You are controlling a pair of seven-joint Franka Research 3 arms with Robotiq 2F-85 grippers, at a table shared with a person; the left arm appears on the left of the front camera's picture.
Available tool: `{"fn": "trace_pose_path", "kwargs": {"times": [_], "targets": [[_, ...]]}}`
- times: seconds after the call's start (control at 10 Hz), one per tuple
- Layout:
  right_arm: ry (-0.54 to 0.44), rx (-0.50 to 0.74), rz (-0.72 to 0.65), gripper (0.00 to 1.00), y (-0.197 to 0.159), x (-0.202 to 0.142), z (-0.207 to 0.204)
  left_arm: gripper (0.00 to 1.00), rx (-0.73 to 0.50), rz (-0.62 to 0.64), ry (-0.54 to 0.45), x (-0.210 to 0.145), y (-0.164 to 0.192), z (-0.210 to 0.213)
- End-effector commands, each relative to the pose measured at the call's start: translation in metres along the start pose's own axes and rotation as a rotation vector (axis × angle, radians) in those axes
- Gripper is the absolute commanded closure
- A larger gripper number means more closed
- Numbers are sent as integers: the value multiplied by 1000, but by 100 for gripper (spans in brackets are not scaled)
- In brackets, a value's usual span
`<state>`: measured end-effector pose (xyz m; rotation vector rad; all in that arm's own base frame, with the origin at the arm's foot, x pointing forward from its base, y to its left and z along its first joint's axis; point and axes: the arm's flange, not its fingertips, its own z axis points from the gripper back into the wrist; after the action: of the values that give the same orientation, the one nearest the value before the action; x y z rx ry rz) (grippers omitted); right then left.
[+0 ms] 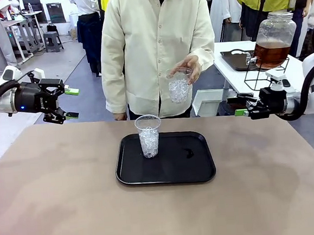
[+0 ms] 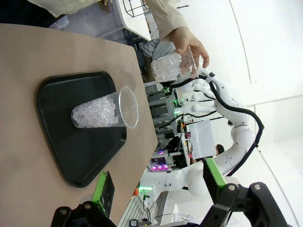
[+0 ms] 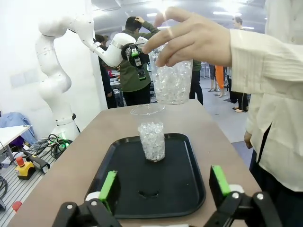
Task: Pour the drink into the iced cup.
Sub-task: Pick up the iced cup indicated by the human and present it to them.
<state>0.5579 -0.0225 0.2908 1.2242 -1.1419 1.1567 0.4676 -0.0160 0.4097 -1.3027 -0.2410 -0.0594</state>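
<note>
Left gripper (image 1: 71, 103) is held above the table's left edge, jaws spread wide with nothing between them. The right gripper (image 1: 242, 111) is held off the right edge, and in its own wrist view its green pads (image 3: 109, 185) are seen set wide apart, likewise empty. Both stand well apart from the black tray (image 1: 175, 173), which is laid at the middle of the brown table (image 1: 60, 201). On the tray's left half an iced cup (image 1: 148, 136) is stood upright, roughly three-quarters filled with ice. A second cup of ice (image 1: 178, 86) is gripped in the person's hand (image 1: 190, 65), above and beyond the tray. The drink (image 1: 270, 54) is contained in a glass dispenser jar (image 1: 275, 32) on a wire stand (image 1: 257, 77) on a white side table (image 1: 227, 76) behind the right arm, far from both cups; nothing is yet poured.

Several risks are judged likely. The cups appear to be thin clear plastic, tapered with a rolled rim, so a hard squeeze could buckle a wall and throw ice out. A light cup on the smooth tray could be knocked over by a finger brought in low. The raised hand hangs near the path to the tray, so a reach could strike it. Which cup is meant cannot be told, so the wrong one might be filled. The tray is matt, round-cornered and lipped, which should catch small spills; the jar is heavy, round-shouldered glass with a lid
</note>
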Motion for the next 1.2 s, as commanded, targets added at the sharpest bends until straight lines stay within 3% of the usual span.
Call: {"fn": "trace_pose_path", "kwargs": {"times": [0.0, 1.1], "targets": [[1, 2, -3, 0, 0, 2, -1, 0, -2, 6, 0, 0, -1, 0], [1, 2, -3, 0, 0, 2, -1, 0, -2, 6, 0, 0, -1, 0]]}}
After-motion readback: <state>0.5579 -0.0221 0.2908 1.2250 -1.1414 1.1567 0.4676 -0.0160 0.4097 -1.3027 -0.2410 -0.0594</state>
